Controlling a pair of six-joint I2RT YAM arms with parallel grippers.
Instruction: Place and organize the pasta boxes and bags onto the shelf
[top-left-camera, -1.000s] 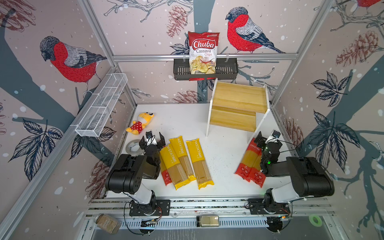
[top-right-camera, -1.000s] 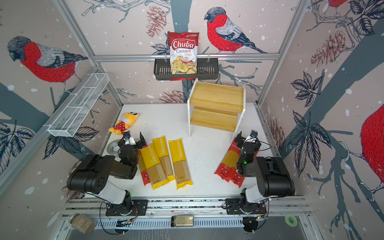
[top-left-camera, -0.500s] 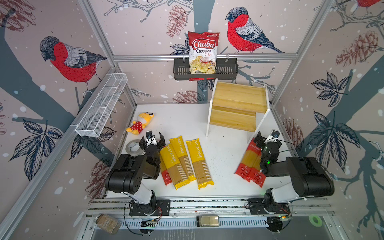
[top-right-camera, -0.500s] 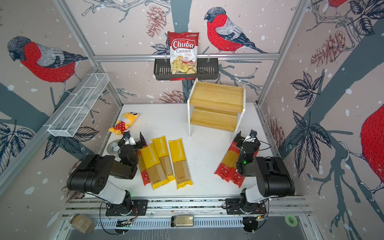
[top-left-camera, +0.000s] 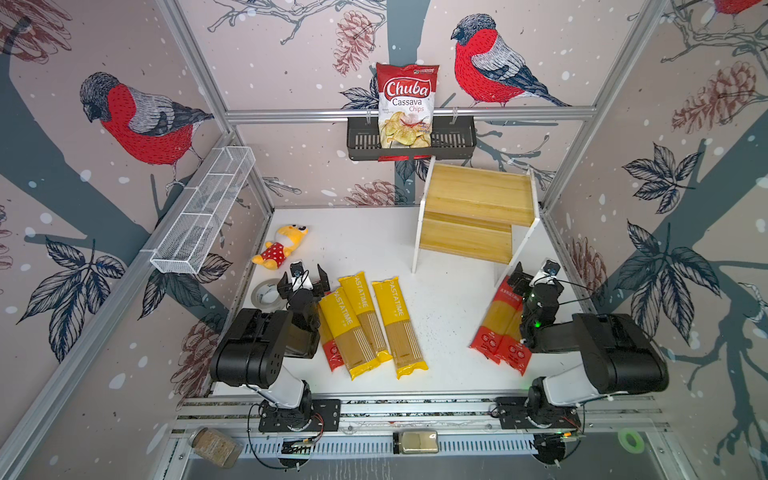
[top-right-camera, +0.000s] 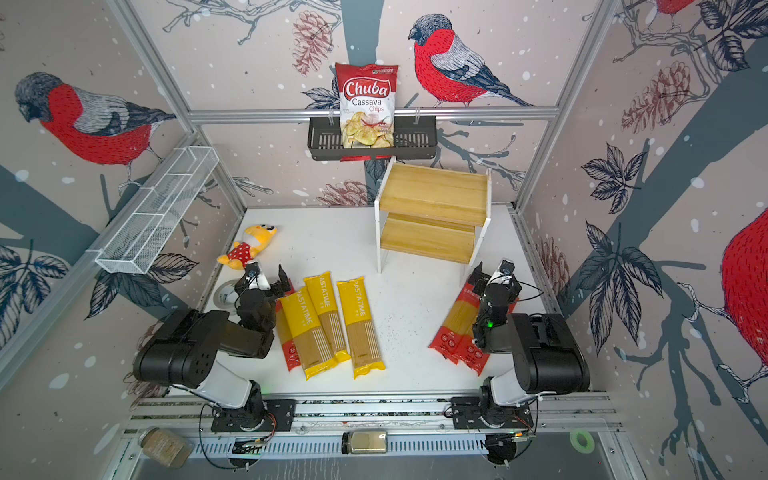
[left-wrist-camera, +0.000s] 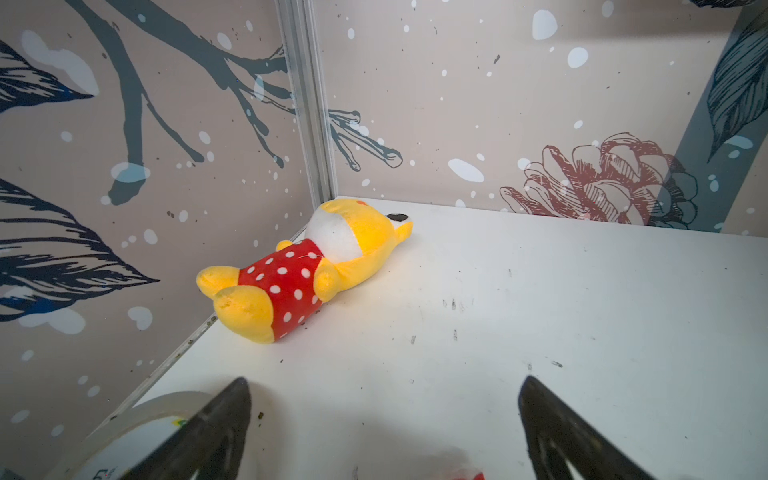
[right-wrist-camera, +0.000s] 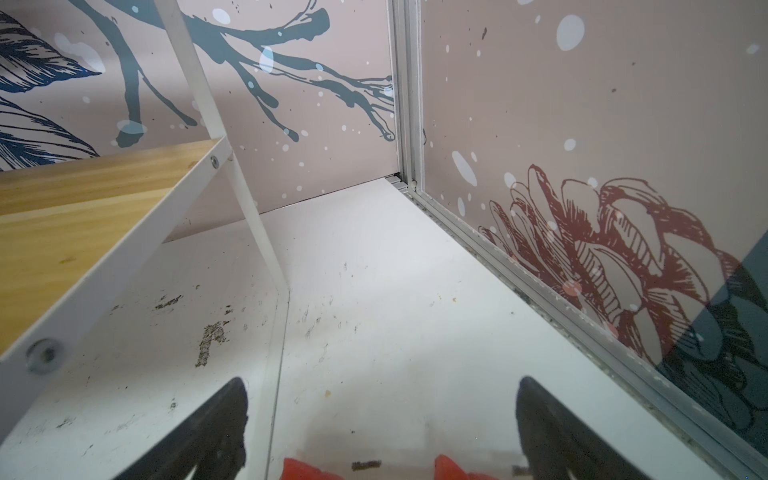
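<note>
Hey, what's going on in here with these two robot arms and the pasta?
Nothing is being handled yet. Both grippers are open: the left gripper sits beside the yellow pasta packets, the right gripper over the red-ended packets. All packets lie on the white table; the wooden shelf holds none.

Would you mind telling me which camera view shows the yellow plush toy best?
The left wrist view: the plush toy lies close and sharp on the table beside the wall. Both top views show the toy whole but small. The right wrist view misses it.
</note>
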